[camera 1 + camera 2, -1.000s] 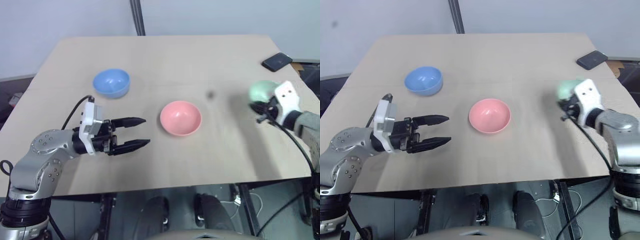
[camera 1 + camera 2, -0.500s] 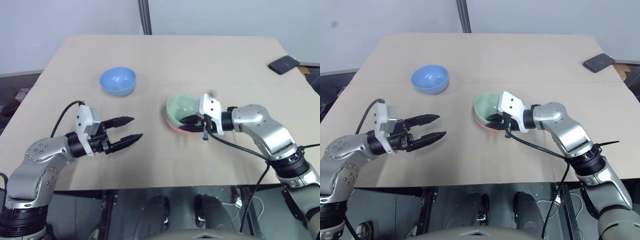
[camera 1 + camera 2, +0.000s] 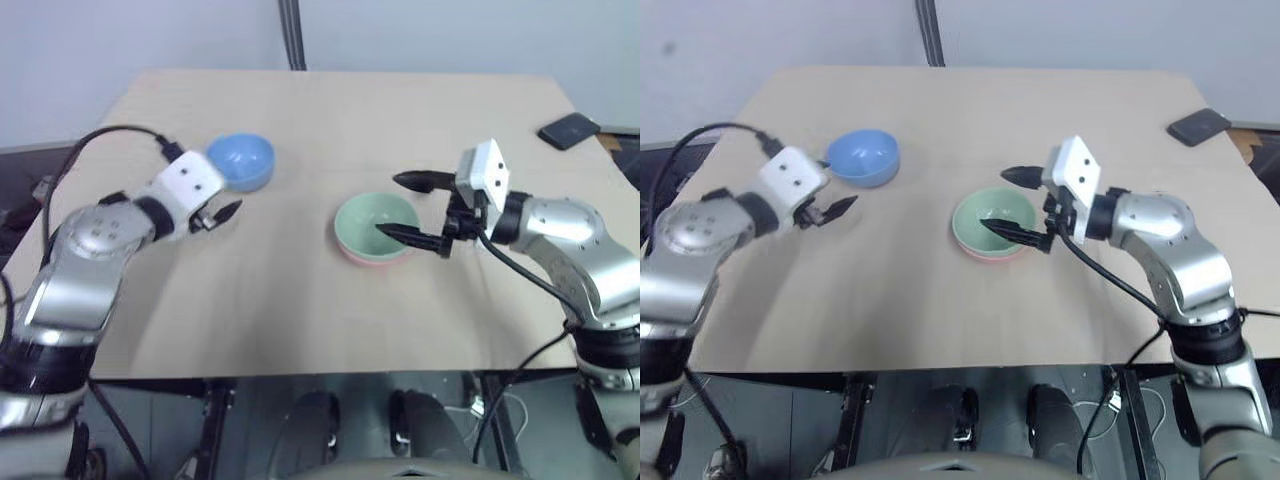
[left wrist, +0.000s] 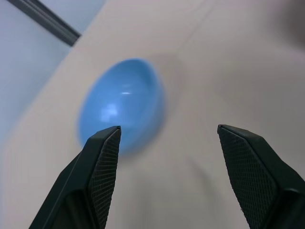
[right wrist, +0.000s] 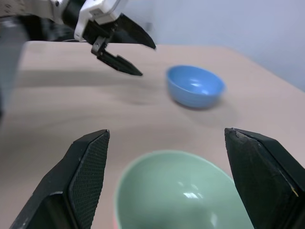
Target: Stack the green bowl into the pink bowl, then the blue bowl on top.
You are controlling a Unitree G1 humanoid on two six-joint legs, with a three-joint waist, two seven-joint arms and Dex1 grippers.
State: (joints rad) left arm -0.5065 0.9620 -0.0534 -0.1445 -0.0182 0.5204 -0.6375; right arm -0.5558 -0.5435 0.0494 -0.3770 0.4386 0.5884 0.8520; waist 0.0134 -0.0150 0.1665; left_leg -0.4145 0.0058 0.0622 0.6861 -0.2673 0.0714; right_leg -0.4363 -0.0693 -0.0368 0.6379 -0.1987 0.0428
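Green bowl (image 3: 375, 225) sits nested in the pink bowl (image 3: 372, 260), mid-table; only a thin salmon rim of the pink one shows beneath it. First stacking step looks done.

Right gripper (image 3: 407, 206) is wide apart and empty, one finger above the green bowl's far rim, the other over its hollow. Whether that lower finger touches the bowl, I cannot tell.

Blue bowl (image 3: 241, 163) stands alone toward the far left of the table (image 3: 330, 110), well apart from the stack. Left gripper (image 3: 222, 213) is just beside it on the near side, fingers wide and empty; wrist view shows the bowl ahead, off toward one finger rather than centred.

Step in hand, by my reading: fetching the blue bowl. Next move calls for centring on its rim, one finger inside and one outside, then closing. Right gripper should clear the stack first.

A dark phone (image 3: 568, 129) lies at the far right corner.
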